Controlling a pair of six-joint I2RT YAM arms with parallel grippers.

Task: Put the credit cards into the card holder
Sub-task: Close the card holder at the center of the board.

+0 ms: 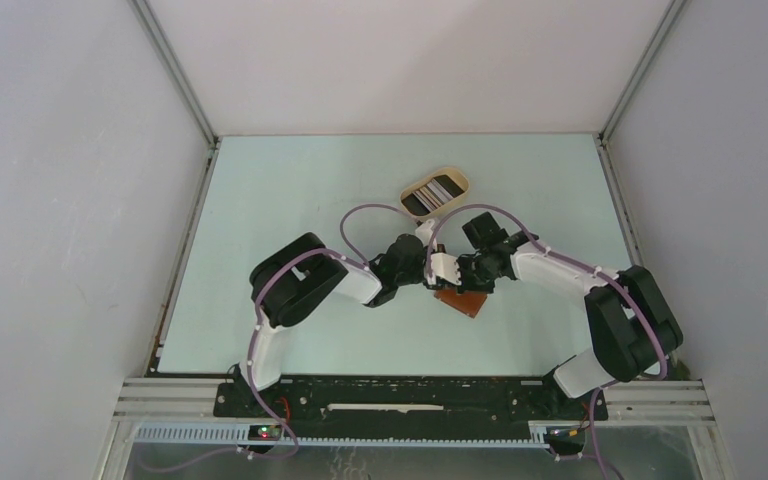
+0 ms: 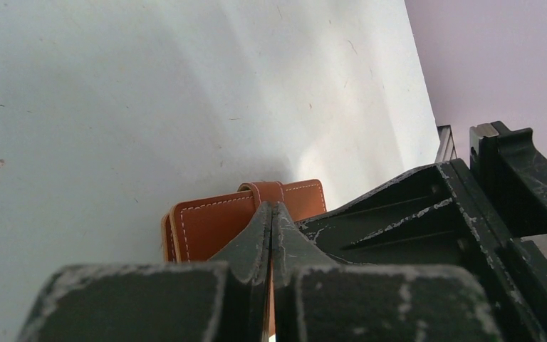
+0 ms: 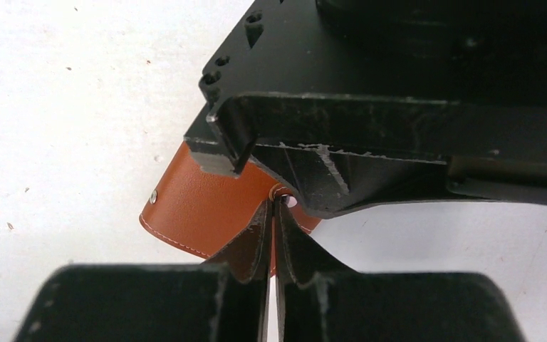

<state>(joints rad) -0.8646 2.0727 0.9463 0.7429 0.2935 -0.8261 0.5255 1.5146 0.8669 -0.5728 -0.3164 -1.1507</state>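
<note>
The card holder [image 1: 465, 300], a reddish-brown leather wallet, lies at the table's middle between both grippers. My left gripper [image 1: 438, 283] is shut on it. In the left wrist view its fingertips [image 2: 271, 210] pinch a thin orange edge below the closing tab [image 2: 263, 189], and the folded wallet [image 2: 210, 224] lies just beyond. My right gripper [image 1: 463, 283] is shut on the tab end by the snap [image 3: 283, 192], over the wallet's flap [image 3: 199, 206]. The credit cards [image 1: 433, 194], black, grey and pale, lie stacked in the tray.
The beige oval tray [image 1: 457, 172] stands just behind the grippers. The two gripper bodies are nearly touching: the right one [image 2: 427, 214] fills the left wrist view's right side, the left one [image 3: 370, 128] the top of the right wrist view. Grey walls enclose the table.
</note>
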